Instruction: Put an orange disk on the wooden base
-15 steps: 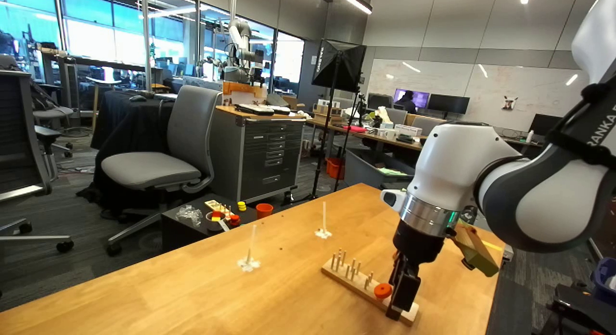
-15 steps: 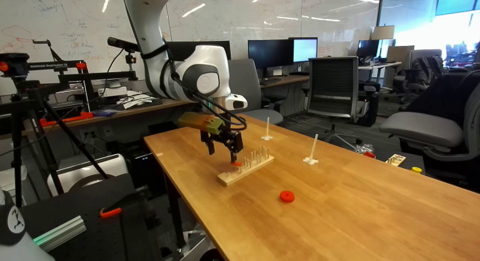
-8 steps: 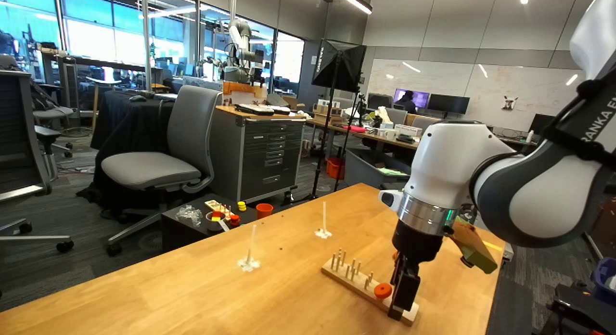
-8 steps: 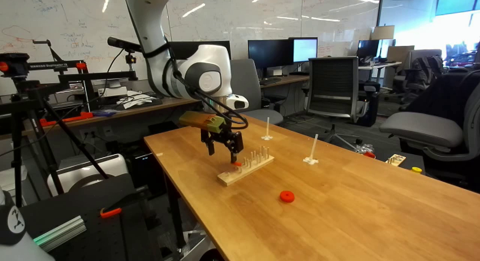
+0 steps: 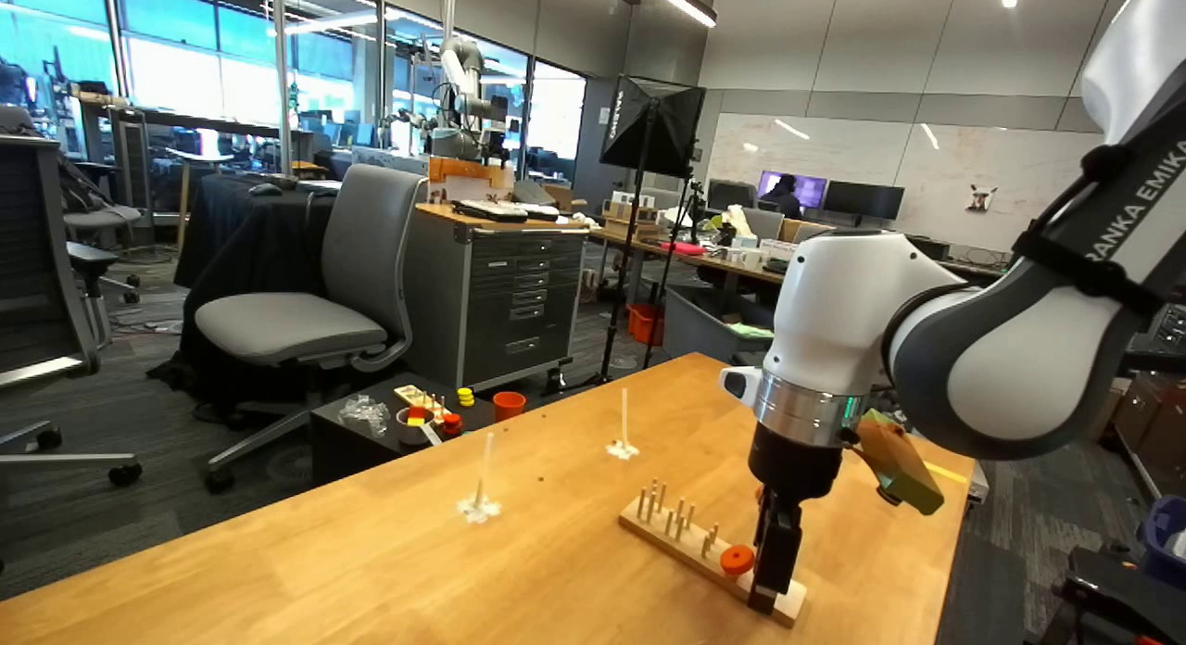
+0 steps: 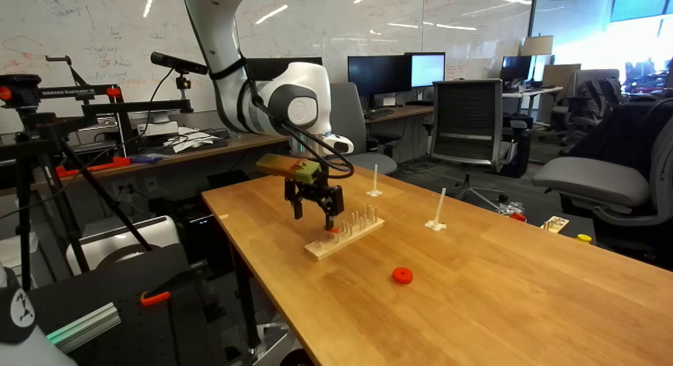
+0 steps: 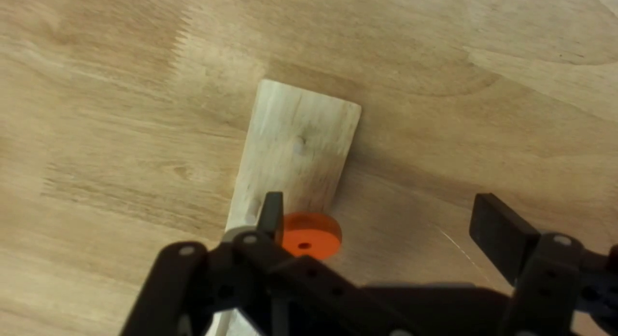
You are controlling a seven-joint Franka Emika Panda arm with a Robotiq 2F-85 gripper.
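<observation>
A tiny shift, and the fingers (image 7: 499, 234) hung spread wide near the end of the wooden base (image 7: 292, 169) while the orange disk (image 7: 316, 234) stayed put at its long edge, seemingly ungripped, so placing looked nearly done!

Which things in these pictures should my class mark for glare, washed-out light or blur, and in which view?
In the wrist view, the gripper looks dark and soft, and the pegs blurry; in both exterior views, light streaks glare on the whiteboard; in an exterior view, the windows are partly washed white.
</observation>
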